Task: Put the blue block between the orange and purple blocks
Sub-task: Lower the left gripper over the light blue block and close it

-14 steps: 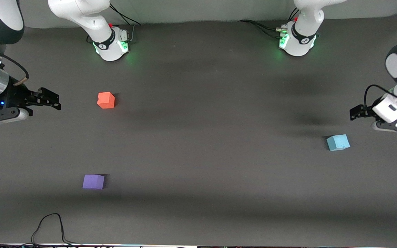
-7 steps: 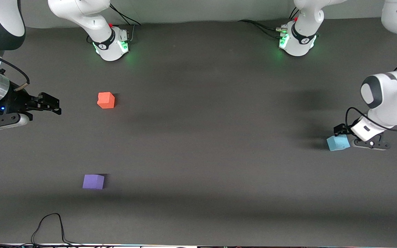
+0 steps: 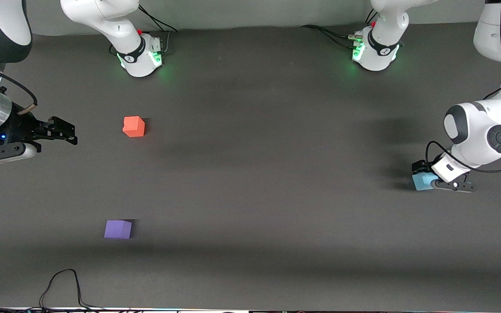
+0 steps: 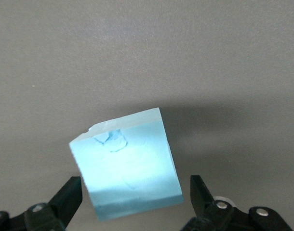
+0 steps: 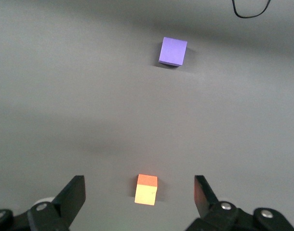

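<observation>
The blue block (image 3: 420, 182) lies on the dark table at the left arm's end. My left gripper (image 3: 424, 175) is low over it, open, with one finger on each side of the block (image 4: 127, 163) and a gap at both sides; the gripper (image 4: 134, 188) is not touching it. The orange block (image 3: 133, 126) and the purple block (image 3: 118, 229) lie toward the right arm's end, the purple one nearer the front camera. My right gripper (image 3: 68, 130) waits open and empty in the air beside the orange block; its wrist view (image 5: 138, 186) shows orange (image 5: 146, 189) and purple (image 5: 173, 51).
Both arm bases (image 3: 139, 56) (image 3: 376, 52) stand along the edge of the table farthest from the front camera. A black cable (image 3: 65, 284) loops at the table's front edge near the right arm's end.
My left arm has swung in and come down onto the blue block, so its open fingers now straddle it. The right gripper has barely moved. The blocks have not moved.
</observation>
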`<state>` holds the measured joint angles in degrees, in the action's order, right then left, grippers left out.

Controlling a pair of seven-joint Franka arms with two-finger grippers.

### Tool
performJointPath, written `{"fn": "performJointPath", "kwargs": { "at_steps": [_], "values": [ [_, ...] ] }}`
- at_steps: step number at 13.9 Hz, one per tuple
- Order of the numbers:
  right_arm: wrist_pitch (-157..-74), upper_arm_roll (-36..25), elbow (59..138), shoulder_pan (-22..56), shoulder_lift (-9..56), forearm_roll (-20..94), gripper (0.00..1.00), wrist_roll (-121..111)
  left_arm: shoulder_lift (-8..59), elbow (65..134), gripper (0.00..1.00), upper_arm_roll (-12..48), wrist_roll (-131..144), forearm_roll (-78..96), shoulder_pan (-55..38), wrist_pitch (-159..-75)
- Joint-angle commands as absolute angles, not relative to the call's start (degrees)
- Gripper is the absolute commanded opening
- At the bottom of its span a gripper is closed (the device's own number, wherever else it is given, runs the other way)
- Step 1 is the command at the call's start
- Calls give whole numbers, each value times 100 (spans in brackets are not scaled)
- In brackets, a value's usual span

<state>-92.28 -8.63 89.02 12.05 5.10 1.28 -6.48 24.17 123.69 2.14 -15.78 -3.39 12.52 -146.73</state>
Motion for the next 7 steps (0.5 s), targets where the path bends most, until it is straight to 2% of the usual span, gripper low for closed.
{"fn": "performJointPath", "kwargs": {
  "at_steps": [1, 4, 7],
  "values": [
    [-9211, -888, 8736, 1266, 606, 237, 100, -571, 2557, 12138, 100, 220, -1494, -343, 1248, -14651],
    [-9211, -905, 8736, 1248, 641, 229, 100, -606, 2663, 11901, 99, 220, -1503, -343, 1265, -14555],
    [-9220, -923, 8728, 1248, 642, 229, 100, -615, 2742, 11909, 87, 229, -1468, -325, 1274, -14581]
  ]
}}
